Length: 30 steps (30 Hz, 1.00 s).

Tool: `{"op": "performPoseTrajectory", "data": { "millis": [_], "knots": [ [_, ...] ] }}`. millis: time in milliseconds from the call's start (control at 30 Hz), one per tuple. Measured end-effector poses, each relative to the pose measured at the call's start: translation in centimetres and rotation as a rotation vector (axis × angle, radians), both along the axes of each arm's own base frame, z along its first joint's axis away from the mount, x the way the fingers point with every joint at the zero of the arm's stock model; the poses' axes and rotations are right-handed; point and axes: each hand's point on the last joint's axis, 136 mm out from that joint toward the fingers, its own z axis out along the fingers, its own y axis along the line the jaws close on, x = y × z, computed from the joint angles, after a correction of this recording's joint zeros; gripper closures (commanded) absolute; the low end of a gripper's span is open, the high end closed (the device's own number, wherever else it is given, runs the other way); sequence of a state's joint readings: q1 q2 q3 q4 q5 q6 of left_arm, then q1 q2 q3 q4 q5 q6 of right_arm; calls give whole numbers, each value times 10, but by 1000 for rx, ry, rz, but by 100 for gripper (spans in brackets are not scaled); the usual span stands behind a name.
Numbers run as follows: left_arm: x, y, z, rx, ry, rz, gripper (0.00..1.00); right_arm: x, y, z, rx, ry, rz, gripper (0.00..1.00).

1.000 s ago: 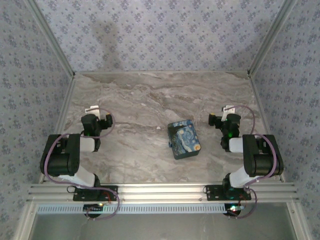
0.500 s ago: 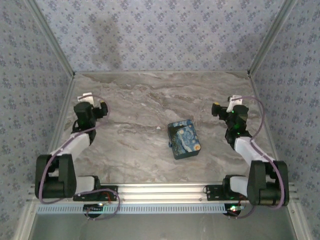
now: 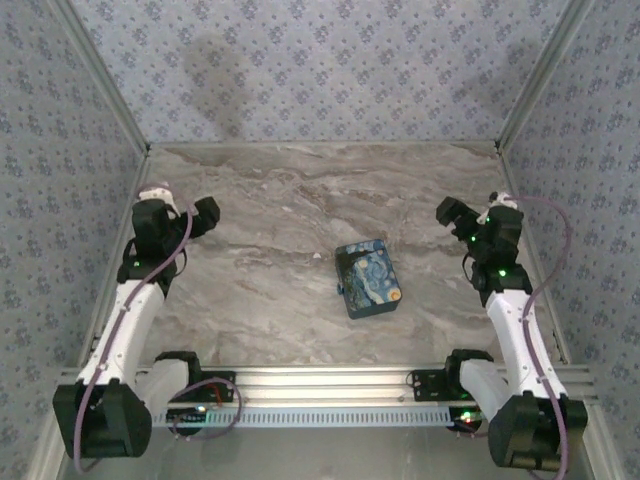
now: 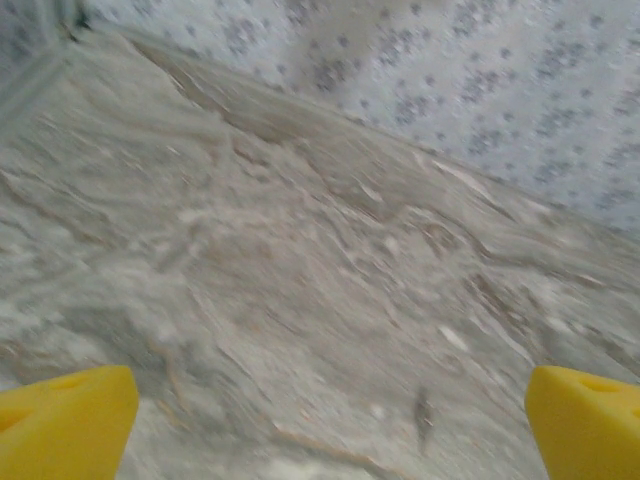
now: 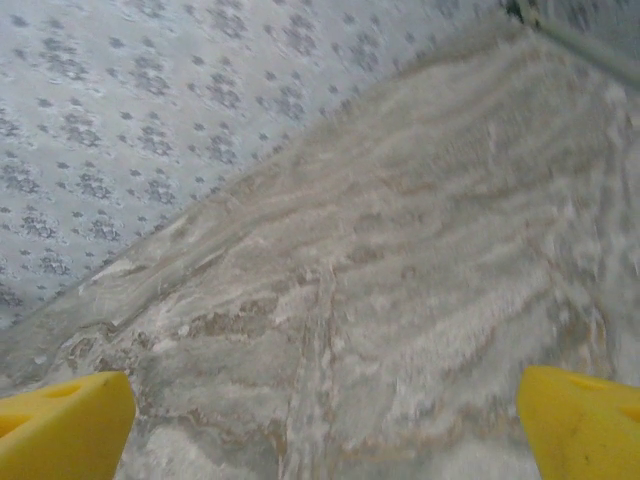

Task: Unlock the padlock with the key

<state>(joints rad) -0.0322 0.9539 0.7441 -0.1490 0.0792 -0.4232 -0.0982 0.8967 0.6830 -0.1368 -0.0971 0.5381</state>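
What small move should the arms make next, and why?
Probably bring the right arm in toward the blue patterned box, which lies nearer to it. The left fingers and the right fingers stand wide open, holding nothing, out at the sides of the marble table, apart from the box. The small parts on the box are too small to tell, so a closer look seems wise.

Nothing legible anywhere: no lettering, label, brand, number or sign to be made out; blue patterned box printed with swirls of blue and yellow, too small to tell any words; wallpaper covered in small floral motifs, not characters
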Motion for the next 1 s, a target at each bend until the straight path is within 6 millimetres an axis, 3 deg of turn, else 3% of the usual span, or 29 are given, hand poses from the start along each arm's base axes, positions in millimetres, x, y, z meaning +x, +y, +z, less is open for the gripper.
{"op": "performPoseTrajectory", "data": {
  "millis": [200,400,533,700,867,1000],
  "knots": [
    [-27,-52,-4,-109,61,-165,7,-22,29,-29,168,139,110,5],
    [-62,-117,-37,-155,180,-342,8,-27,66,-51,251,249,257,9],
    [-87,-148,-61,-153,257,-420,9,-28,99,-86,268,389,363,14],
    [-108,-174,-72,-149,302,-482,11,-27,132,-114,252,511,461,18],
    [-123,-195,-77,-137,319,-527,11,-18,154,-122,227,551,524,25],
    [-126,-199,-84,-128,337,-520,11,-7,169,-124,209,568,564,27]
  ]
}}
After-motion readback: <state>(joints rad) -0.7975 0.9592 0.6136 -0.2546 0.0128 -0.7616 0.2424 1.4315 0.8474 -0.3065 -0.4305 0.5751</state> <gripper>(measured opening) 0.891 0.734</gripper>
